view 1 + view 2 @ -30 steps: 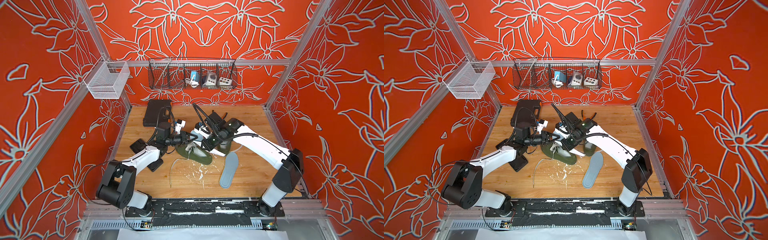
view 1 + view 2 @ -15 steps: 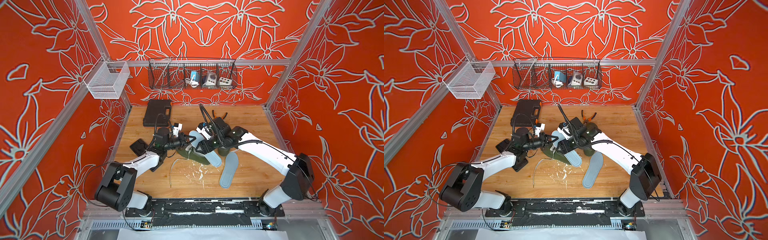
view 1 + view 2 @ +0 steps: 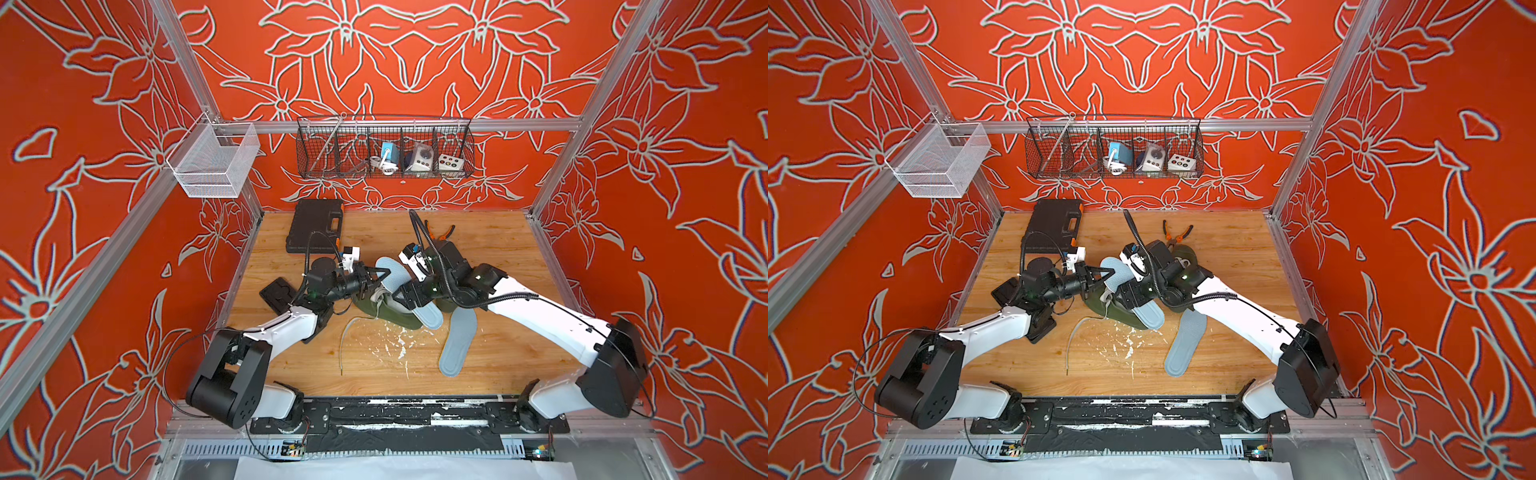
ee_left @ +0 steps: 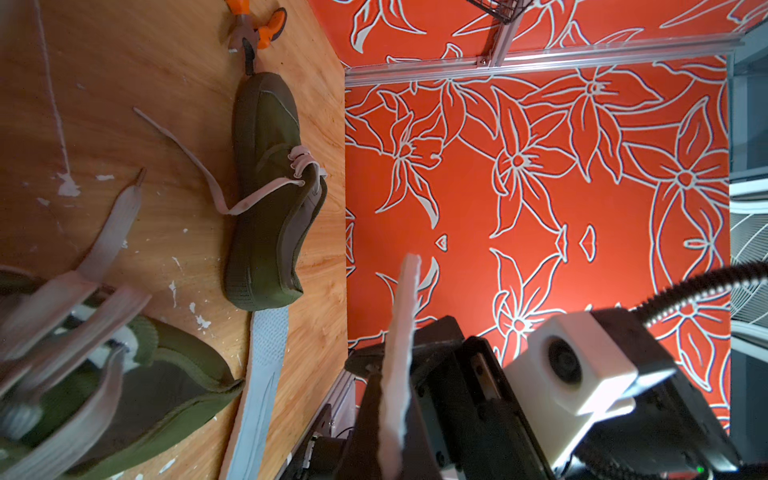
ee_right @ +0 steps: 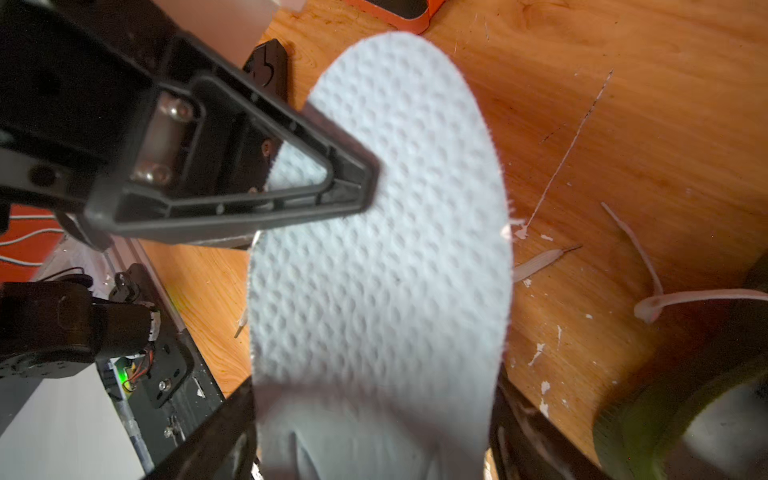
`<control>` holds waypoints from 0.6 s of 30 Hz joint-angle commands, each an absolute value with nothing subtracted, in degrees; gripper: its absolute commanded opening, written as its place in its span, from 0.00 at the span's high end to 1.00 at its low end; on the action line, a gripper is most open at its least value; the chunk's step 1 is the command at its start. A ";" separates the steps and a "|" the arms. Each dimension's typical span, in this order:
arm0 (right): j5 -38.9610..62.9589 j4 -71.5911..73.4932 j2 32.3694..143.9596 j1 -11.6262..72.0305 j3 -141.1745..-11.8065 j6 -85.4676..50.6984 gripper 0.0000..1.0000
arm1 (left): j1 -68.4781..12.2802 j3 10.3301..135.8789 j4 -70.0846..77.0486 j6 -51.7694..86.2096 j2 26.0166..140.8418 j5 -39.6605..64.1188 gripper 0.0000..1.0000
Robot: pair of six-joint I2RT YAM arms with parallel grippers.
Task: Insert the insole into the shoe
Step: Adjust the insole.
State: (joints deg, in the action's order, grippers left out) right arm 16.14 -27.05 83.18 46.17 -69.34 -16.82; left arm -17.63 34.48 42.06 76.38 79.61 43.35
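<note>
A pale grey insole (image 3: 424, 314) (image 3: 1148, 316) slants over an olive green shoe (image 3: 400, 319) (image 3: 1121, 319) at mid-table, its far end raised. My left gripper (image 3: 383, 273) (image 3: 1108, 273) is shut on that raised end, and the left wrist view shows the insole (image 4: 405, 311) edge-on between the jaws of the left gripper (image 4: 392, 436). My right gripper (image 3: 409, 294) (image 3: 1129, 296) (image 5: 374, 449) stands open, with the insole (image 5: 382, 270) lying flat between its spread fingers. Whether the insole's low end sits inside the shoe is hidden.
A second grey insole (image 3: 457, 340) lies flat to the right of the shoe, and a second green shoe (image 3: 1183, 254) sits behind my right arm. Orange-handled pliers (image 3: 1177, 232), a black case (image 3: 316, 224) and a loose lace (image 3: 349, 332) lie on the wooden table (image 3: 498, 249).
The right gripper's jaws have spread wide around the insole. The insole came up out from behind the arms and now lies across the shoe, with the left gripper on its far end.
</note>
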 commanded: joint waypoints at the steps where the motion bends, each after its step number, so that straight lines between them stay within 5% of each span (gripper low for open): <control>1: 12.21 -25.31 81.50 47.30 -68.08 -13.71 0.15 | -17.60 33.92 45.45 79.89 80.42 42.93 1.00; 18: 11.87 -21.72 83.05 48.03 -66.54 -11.61 0.16 | -17.55 29.79 53.67 86.94 81.23 42.41 1.00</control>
State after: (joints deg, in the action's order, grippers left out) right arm 13.19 -22.87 82.56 47.68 -67.64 -13.13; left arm -17.63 30.96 48.38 83.85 80.66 42.54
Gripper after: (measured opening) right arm 0.837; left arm 0.048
